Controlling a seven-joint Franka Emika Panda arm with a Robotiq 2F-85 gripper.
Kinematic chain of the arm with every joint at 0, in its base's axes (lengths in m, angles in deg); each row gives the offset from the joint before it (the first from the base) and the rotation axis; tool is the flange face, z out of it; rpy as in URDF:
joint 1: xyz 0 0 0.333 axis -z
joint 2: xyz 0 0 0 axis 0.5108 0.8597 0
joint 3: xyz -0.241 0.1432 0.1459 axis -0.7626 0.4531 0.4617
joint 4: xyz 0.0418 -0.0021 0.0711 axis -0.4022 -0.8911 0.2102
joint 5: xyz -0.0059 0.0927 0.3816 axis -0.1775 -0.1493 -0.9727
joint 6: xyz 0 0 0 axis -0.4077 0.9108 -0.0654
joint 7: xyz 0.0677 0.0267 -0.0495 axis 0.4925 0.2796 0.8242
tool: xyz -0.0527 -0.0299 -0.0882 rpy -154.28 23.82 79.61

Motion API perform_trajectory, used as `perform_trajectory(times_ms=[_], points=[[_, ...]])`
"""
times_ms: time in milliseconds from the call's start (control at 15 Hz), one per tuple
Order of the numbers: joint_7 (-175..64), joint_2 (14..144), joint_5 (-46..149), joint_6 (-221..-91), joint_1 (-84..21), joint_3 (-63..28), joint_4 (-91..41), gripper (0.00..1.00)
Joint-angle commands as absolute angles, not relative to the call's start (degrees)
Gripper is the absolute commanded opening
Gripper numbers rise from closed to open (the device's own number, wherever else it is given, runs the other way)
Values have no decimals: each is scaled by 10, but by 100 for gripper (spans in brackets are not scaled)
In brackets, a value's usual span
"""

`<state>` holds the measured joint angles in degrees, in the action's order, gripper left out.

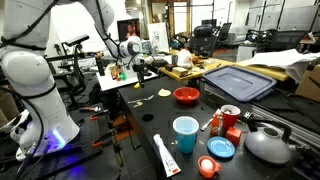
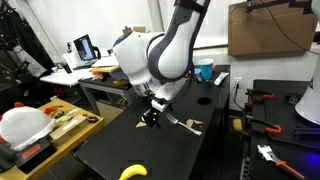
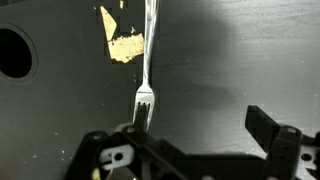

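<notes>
The gripper [image 3: 197, 135] hangs released over the black table [image 3: 230, 60]; a fork [image 3: 149, 50] lies near the table's edge, tines beside one finger; a yellow scrap [image 3: 123, 46] is alongside.

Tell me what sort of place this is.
Most likely a robotics lab or workshop: a robot arm mounted over a black workbench, a laptop nearby, and office chairs in the background.
</notes>
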<state>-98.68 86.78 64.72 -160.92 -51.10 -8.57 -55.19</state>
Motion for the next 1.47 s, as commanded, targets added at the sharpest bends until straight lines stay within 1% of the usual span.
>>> perform_trajectory(times_ms=[0,400,800,1400], points=[[-962,818,624,-1640,-499,-84,-620,100],[-899,808,622,-1693,-479,-87,-671,100],[-815,817,576,-1747,-452,-88,-699,100],[-681,855,475,-1777,-419,-72,-696,100]])
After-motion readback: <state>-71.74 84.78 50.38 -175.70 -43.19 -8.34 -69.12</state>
